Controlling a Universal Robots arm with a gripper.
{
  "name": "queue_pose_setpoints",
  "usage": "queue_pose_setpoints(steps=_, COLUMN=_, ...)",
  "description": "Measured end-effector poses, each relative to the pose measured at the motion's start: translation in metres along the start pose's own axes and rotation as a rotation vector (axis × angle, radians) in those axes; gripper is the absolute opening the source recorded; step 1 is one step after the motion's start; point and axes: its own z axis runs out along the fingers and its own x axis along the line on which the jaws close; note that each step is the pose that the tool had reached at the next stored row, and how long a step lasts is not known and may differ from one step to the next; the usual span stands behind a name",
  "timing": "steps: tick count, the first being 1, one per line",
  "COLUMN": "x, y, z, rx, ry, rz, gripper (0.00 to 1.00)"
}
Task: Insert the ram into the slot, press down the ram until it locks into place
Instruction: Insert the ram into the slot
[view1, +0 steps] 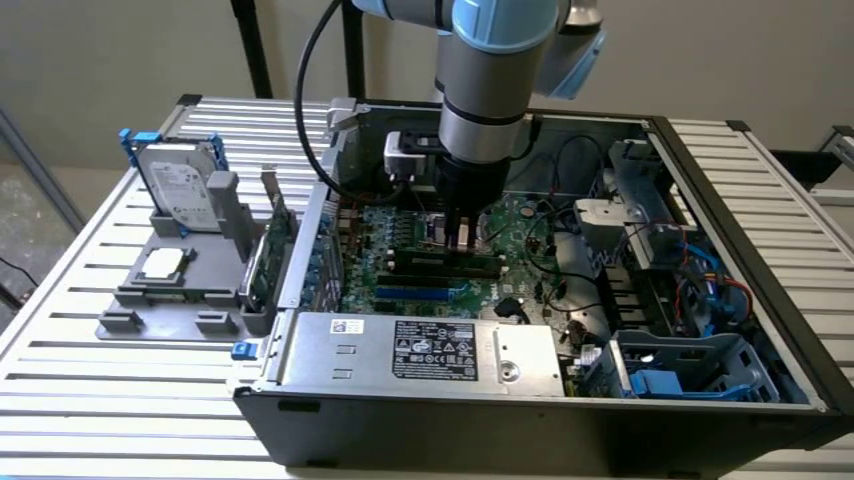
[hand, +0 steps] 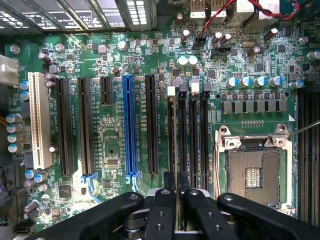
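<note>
My gripper (view1: 461, 238) hangs straight down inside the open computer case, just over the motherboard (view1: 400, 285). In the wrist view its two black fingers (hand: 163, 210) stand close together around a thin green edge, the ram (hand: 176, 205), seen end-on. The gripper (hand: 176, 181) is shut on it. Several parallel black memory slots (hand: 172, 135) with white and black end clips run directly ahead of the fingertips, and the ram's edge lines up with the leftmost pair. In the exterior view these slots (view1: 434, 265) lie right under the gripper.
A blue socket (hand: 130, 125), longer black sockets and a white socket (hand: 39, 120) lie beside the memory slots; the silver processor socket (hand: 252, 172) is on the other side. A power supply (view1: 427, 350), cables and drive cage (view1: 681, 365) crowd the case. A hard drive (view1: 180, 185) stands outside.
</note>
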Motion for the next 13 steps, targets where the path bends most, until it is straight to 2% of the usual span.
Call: queue_pose_setpoints(steps=13, x=-0.0002, y=0.0001, z=-0.0007, rx=0.0018, ry=0.0017, rz=-0.009, gripper=0.14)
